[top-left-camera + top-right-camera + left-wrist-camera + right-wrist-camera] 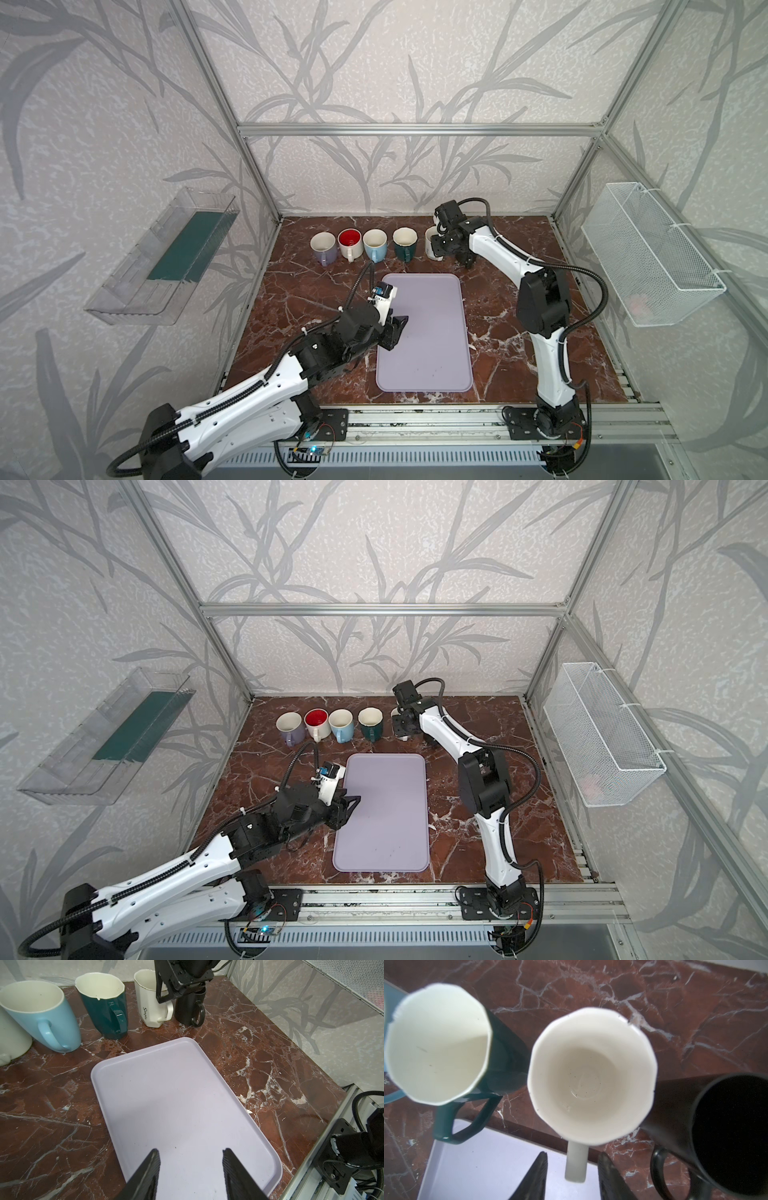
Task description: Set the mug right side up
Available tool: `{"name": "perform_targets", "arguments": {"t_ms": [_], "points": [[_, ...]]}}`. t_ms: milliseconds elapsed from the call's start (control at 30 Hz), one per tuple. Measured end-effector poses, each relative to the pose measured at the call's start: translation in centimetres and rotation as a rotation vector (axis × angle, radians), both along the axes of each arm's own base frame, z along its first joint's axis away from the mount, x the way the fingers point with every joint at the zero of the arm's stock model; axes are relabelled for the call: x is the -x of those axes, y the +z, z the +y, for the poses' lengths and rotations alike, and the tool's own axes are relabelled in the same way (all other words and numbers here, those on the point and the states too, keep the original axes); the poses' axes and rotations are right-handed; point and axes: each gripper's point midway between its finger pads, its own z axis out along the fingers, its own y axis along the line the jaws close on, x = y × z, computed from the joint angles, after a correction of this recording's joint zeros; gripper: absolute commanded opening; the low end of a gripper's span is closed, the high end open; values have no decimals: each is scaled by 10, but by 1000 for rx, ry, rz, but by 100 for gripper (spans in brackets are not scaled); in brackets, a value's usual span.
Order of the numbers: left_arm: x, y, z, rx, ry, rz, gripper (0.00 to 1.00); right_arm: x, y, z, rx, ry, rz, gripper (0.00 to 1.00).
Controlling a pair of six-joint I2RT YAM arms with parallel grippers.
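At the back of the bench, between the teal mug and the black mug, the white mug stands upright, mouth up, its handle untouched between the parted jaws of my right claw, while my left claw hangs open and empty over the lilac tray.

The red-brown veined stone counter is seen polished, with a soft sheen. The lilac rectangular plastic tray is finished smooth and matt. A glossy glaze is shown on the white faceted ceramic mug and the dark teal faceted ceramic mug; the black cylindrical mug is finished duller. The cage frame is made of matt aluminium bars, the white wall basket of painted wire mesh.
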Motion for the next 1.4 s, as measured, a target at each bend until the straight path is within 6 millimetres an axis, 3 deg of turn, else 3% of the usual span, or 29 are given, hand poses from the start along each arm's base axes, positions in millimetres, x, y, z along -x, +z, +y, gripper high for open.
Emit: {"name": "perform_targets", "arguments": {"t_ms": [233,433,500,600,633,733,933,1033,1100,1267,1400], "points": [[-17,37,8,-29,99,-40,57,10,40,-11,-16,-8,-96,52],[-39,70,14,-92,176,-83,60,21,85,-22,-31,6,-206,69],[-49,81,18,-112,203,-98,99,23,101,-26,-40,16,-245,76],[-71,97,37,-122,274,-96,99,29,123,-35,-60,34,-293,81],[-80,102,46,-119,306,-92,99,32,130,-39,-80,40,-303,99],[-105,116,75,-114,398,-78,99,40,145,-63,-126,38,-316,99],[-140,130,126,-157,550,-73,99,61,168,-135,-175,-62,-370,99],[-156,119,164,-178,647,-62,99,82,170,-164,-145,-121,-416,99],[-164,99,198,-190,744,-59,99,95,166,-176,-110,-146,-460,99],[-155,-1,274,-266,946,41,99,110,121,-220,-56,-244,-480,99],[-141,-60,303,-291,1016,76,99,110,78,-254,-11,-322,-437,99]]}}
